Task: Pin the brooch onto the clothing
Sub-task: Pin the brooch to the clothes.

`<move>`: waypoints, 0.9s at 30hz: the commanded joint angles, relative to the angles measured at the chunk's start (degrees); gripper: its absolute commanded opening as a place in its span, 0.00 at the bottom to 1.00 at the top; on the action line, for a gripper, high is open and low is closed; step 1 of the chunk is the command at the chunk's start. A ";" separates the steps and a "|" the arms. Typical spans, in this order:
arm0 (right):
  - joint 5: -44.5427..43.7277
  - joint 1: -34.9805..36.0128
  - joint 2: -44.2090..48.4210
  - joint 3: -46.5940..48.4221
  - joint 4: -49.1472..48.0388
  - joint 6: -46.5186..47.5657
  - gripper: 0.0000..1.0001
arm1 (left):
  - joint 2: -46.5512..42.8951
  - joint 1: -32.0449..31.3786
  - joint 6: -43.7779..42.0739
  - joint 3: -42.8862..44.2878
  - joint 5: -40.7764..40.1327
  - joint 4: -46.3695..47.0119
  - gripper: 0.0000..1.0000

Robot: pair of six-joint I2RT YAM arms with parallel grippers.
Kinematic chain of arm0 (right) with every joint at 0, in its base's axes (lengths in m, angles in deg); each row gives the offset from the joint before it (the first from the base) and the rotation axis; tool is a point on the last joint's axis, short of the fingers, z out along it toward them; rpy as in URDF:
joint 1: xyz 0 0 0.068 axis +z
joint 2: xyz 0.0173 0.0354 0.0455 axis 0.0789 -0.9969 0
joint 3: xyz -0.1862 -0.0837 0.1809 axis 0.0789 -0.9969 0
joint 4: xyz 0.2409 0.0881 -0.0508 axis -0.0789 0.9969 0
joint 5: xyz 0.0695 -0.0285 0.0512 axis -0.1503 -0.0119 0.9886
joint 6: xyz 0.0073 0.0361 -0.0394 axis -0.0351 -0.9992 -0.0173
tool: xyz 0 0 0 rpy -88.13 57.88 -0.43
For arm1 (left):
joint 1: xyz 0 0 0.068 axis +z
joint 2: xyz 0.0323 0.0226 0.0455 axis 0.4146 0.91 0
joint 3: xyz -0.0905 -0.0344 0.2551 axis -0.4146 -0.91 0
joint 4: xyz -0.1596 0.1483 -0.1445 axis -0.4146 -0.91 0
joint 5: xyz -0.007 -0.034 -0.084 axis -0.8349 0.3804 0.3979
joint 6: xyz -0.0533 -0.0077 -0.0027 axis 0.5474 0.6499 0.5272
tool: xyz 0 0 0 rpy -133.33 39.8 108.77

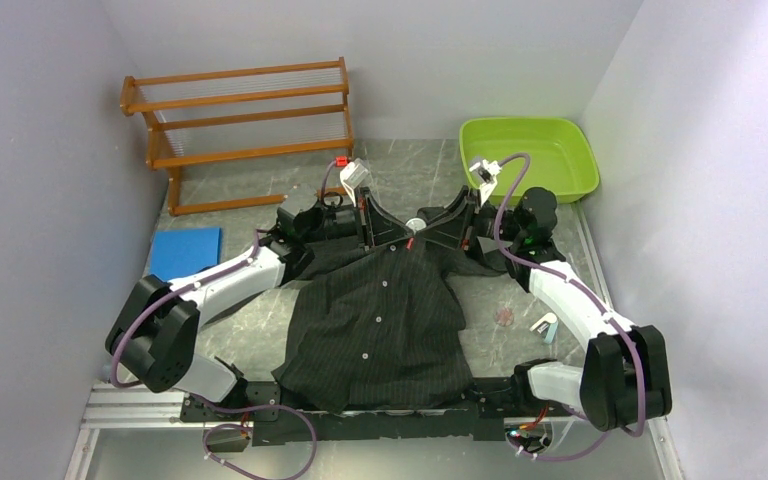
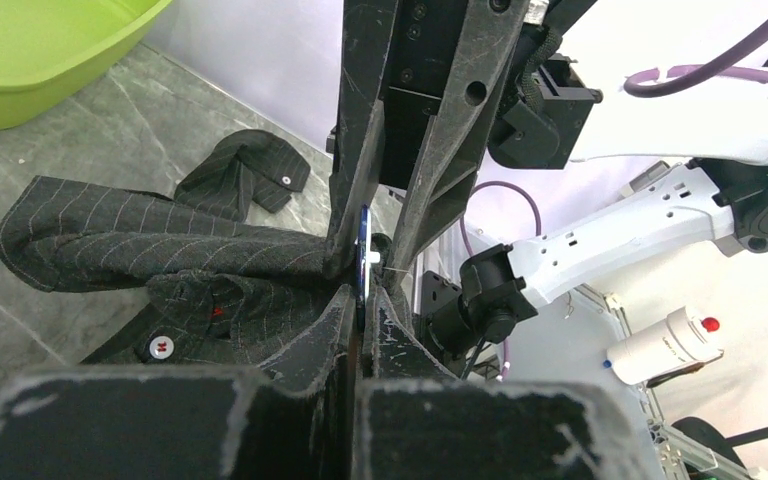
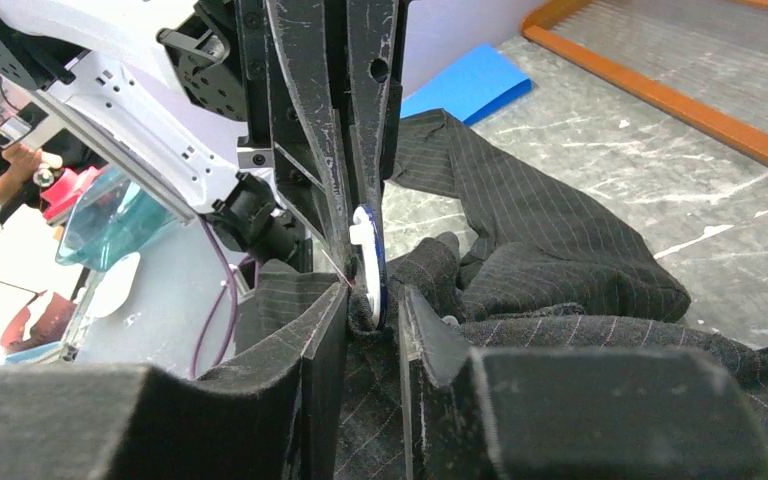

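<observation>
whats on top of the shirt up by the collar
The left gripper and right gripper meet over the shirt collar, a blue and white brooch edge-on between them. Whether its pin pierces the fabric is covered.

Even, diffuse overhead light filled the scene, casting only soft shadows on the worktop (image 1: 410, 172). Both wrist views went soft in the near foreground; the black shirt (image 1: 375, 330) kept its detail.

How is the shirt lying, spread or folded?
Spread: the shirt lies front up, button row showing, collar bunched between left gripper and right gripper.
</observation>
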 commanded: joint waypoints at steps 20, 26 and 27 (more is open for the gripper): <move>-8.59 1.53 -3.61 10.80 25.96 14.02 0.00 | -3.24 -3.42 -8.15 4.97 -2.73 -9.55 0.03; -15.37 1.96 -4.01 12.97 32.88 16.45 0.00 | -4.13 -4.47 -10.20 5.95 -3.89 -12.42 0.03; -16.46 1.94 -4.02 13.36 33.92 16.57 0.00 | -4.49 -4.69 -10.46 6.01 -4.09 -12.81 0.03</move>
